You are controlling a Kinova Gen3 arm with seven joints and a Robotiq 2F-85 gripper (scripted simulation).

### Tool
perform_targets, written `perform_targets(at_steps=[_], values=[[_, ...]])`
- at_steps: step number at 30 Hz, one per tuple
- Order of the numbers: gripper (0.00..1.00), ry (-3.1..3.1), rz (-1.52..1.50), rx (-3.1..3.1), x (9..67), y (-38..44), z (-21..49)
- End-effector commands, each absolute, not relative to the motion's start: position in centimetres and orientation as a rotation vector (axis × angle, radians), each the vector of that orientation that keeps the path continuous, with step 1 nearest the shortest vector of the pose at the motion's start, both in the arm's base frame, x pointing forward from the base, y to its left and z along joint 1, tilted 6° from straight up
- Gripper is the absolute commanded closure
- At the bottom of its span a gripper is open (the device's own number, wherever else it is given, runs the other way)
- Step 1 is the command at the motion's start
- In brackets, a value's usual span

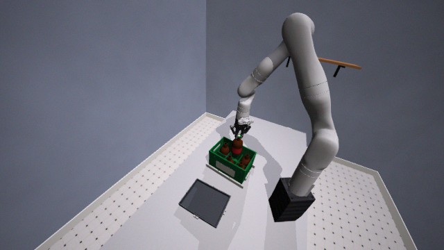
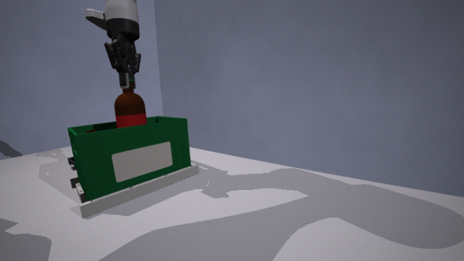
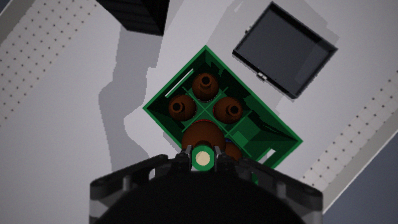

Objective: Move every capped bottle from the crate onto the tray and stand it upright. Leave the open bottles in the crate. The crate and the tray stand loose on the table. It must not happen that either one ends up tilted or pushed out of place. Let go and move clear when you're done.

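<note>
My gripper (image 1: 238, 135) (image 2: 127, 85) (image 3: 203, 153) is shut on the neck of a brown capped bottle (image 1: 237, 146) (image 2: 130, 109) (image 3: 201, 135) with a red label and a green cap. The bottle hangs upright, half lifted out of the green crate (image 1: 229, 169) (image 2: 96, 159) (image 3: 160, 115). Three open brown bottles (image 3: 205, 85) (image 3: 181, 107) (image 3: 228, 109) stand in the crate's compartments in the wrist view. The dark square tray (image 1: 205, 202) (image 3: 285, 49) lies flat on the table a short way in front of the crate.
The arm's black base (image 1: 291, 204) (image 3: 135, 15) stands on the table to the right of the tray. A grey strip (image 2: 141, 191) lies along the crate's foot. A wooden shelf (image 1: 340, 64) hangs on the back wall.
</note>
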State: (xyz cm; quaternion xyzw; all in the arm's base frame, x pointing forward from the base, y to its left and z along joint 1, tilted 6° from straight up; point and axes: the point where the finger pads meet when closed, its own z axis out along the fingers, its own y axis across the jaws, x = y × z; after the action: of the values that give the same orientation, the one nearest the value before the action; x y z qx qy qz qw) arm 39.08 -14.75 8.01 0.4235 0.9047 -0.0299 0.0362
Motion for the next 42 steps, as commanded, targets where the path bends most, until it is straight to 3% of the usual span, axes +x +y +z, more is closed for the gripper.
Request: perform_targets(at_steps=[1, 13, 42], values=[[1.00, 2.777, -0.091, 1.296, 39.2, -14.6, 8.9], [1.00, 2.775, -0.087, 1.279, 39.4, -14.2, 12.9], [1.00, 2.775, -0.087, 1.283, 37.5, -12.4, 12.8]])
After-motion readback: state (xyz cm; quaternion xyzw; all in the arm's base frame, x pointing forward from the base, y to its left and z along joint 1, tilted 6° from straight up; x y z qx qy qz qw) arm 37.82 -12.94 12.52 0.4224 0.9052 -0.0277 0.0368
